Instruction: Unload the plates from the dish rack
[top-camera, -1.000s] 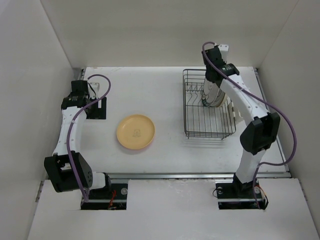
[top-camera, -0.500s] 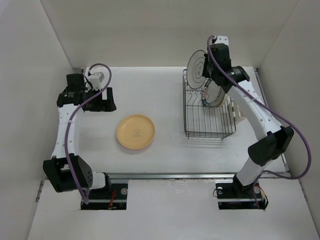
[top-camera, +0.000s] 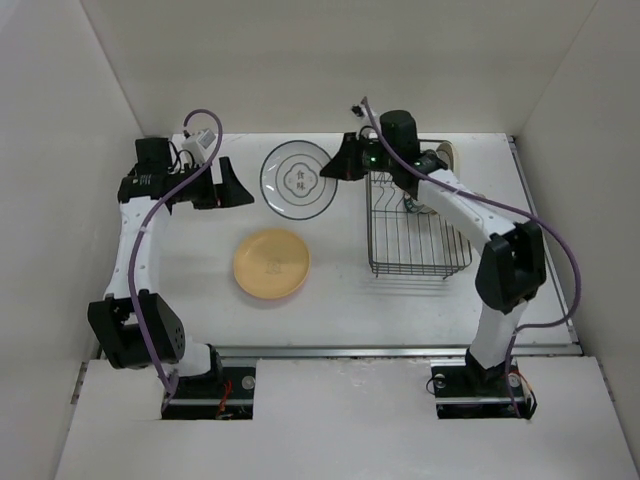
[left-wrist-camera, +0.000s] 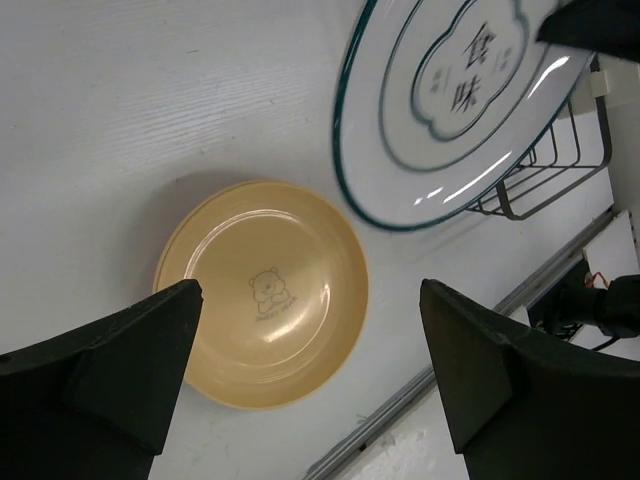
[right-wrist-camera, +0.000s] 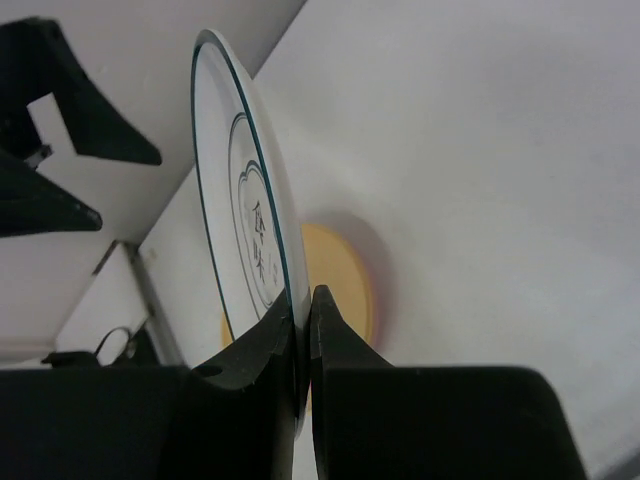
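Could make out only slivers of the plates (top-camera: 413, 204) left in the dish rack (top-camera: 415, 235), masked by the right arm across its far end. Lost the top of the white plate (top-camera: 297, 179) beyond the frame edge in the left wrist view.

Had carried that plate leftward since half a second before, from above the rack's far-left corner to mid-air over the surface (top-camera: 200, 290), just far of the yellow plate (top-camera: 271, 264). Clamped it by its right rim in the right end effector (top-camera: 340, 167), fingers closed tight on the edge. Turned its patterned face up toward the top camera, nearly a full circle there.

Kept the left end effector (top-camera: 232, 187) spread wide and empty, just left of it, shifted slightly rightward.
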